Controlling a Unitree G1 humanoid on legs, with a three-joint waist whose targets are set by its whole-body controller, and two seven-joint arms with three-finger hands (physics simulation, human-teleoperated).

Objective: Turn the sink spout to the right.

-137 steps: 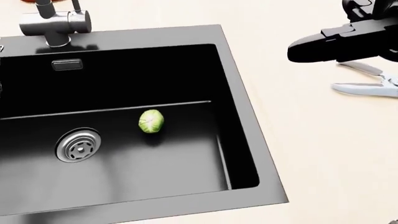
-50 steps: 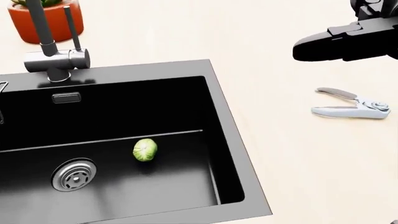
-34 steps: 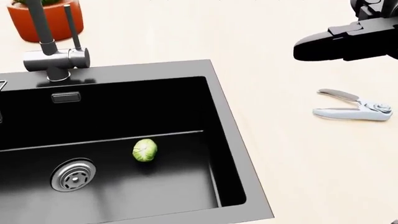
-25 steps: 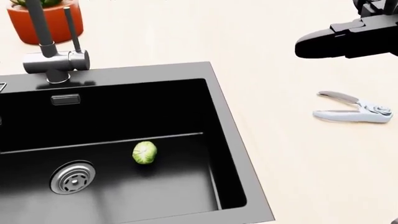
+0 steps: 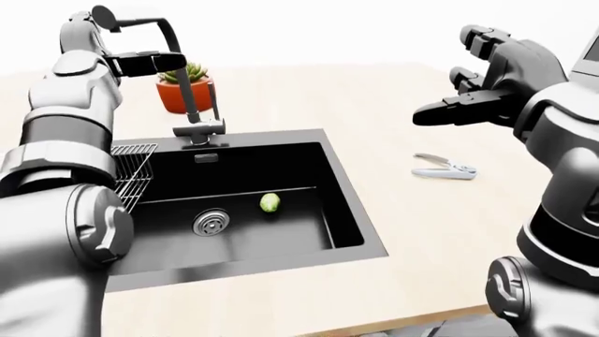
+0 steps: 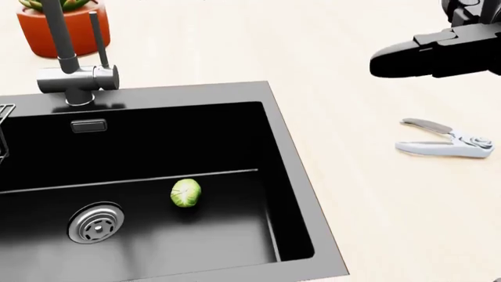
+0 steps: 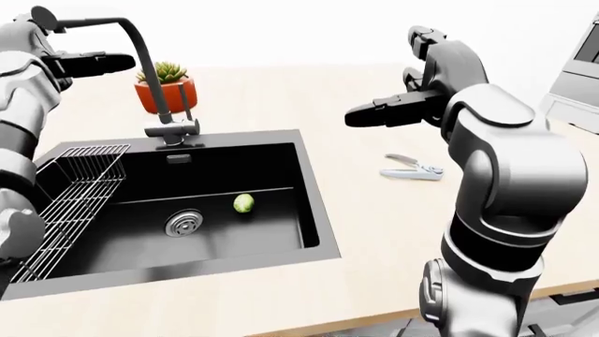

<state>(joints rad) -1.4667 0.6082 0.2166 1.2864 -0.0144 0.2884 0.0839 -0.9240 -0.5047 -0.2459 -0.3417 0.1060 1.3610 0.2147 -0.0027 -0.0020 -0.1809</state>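
The dark faucet stands at the sink's top-left rim, with its base (image 6: pixel 77 79) beside a thin lever. Its spout (image 5: pixel 182 77) rises, arches over and ends at the upper left (image 5: pixel 98 14). My left hand (image 5: pixel 159 63) is open, with fingers stretched toward the spout's neck just below the arch. I cannot tell whether they touch it. My right hand (image 5: pixel 449 84) is open and empty, raised above the counter on the right. It shows as a black shape in the head view (image 6: pixel 427 56).
The black sink (image 6: pixel 274 147) holds a green sprout (image 6: pixel 185 193) and a drain (image 6: pixel 96 222). A wire rack (image 7: pixel 75 186) sits in its left side. A potted succulent (image 5: pixel 182 91) stands behind the faucet. A metal hand tool (image 6: pixel 446 142) lies on the light counter at the right.
The camera has tilted up since 2.7 s ago, so the sink sits lower in the picture and the pot shows. Over the last second the picture shifted slightly right. My right hand keeps its place.
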